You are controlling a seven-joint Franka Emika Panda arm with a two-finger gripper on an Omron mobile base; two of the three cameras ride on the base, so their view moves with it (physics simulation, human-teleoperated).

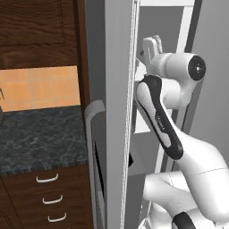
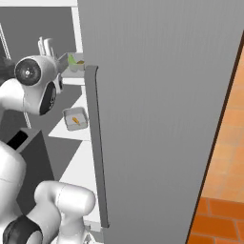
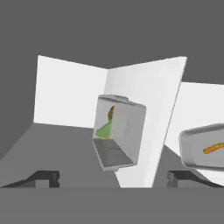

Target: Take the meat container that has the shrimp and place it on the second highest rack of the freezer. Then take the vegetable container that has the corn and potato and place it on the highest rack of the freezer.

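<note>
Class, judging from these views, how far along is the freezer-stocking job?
Both trays look placed: the meat container with its shrimp sits on a rack below the vegetable container, which holds the corn. The end effector is open, holding nothing. Apparently nothing is left but withdrawing.

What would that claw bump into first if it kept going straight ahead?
Probably the grey metal tray with the green-husked cob, dead ahead between the open claw's tips; depth is hard to judge.
</note>
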